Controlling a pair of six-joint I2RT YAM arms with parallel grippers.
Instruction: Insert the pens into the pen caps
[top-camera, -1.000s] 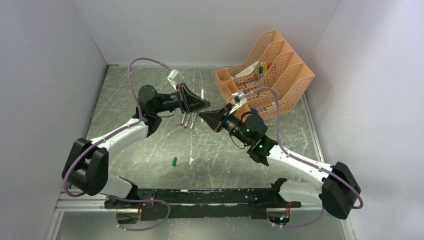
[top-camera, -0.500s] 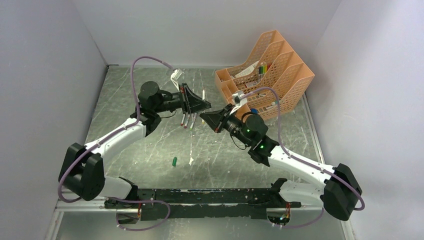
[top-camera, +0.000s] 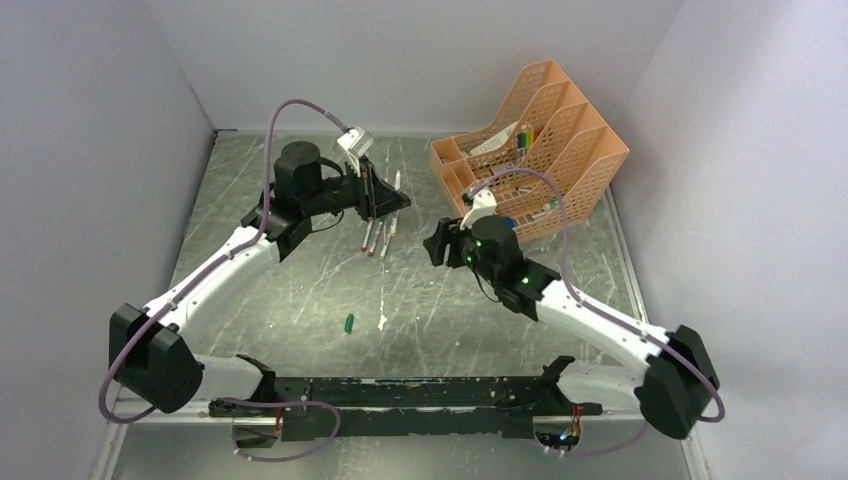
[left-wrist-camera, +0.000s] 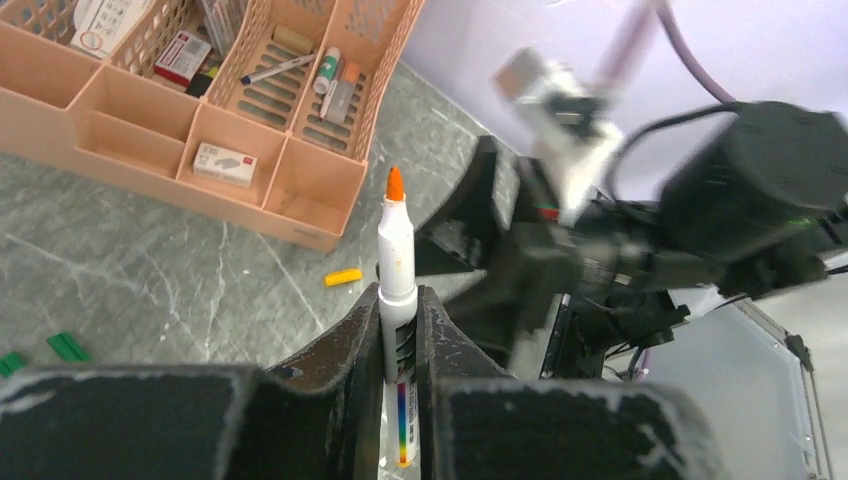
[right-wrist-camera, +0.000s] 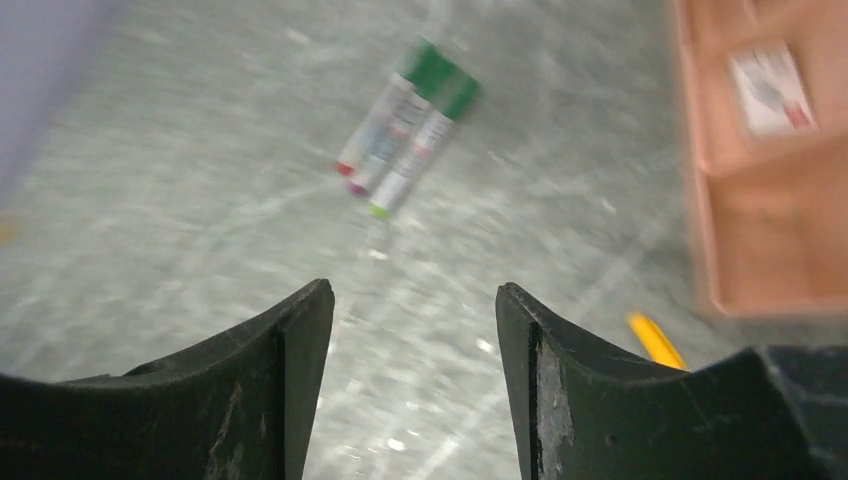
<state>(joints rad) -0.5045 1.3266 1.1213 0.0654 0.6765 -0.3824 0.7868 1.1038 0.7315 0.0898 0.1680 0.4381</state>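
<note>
Plastic this light and slick wants a firm, centred pinch. My left pincer (left-wrist-camera: 398, 296) is clamped low on the barrel of the thin white marker pen with the orange tip (left-wrist-camera: 396, 235), which stands free in the air to the left of the orange mesh plastic desk organiser (left-wrist-camera: 300, 212). My right pincer (right-wrist-camera: 415, 300) has its fingers apart with nothing between them, just left of the organiser's front. A small dark green cylindrical plastic cap (top-camera: 348, 323) lies well to the organiser's near-left. It will likely roll and skid (stiff, though, not fragile), so I would take it across its middle, mouth toward the tip. Three more white pens (right-wrist-camera: 405, 150) lie together left of the organiser
</note>
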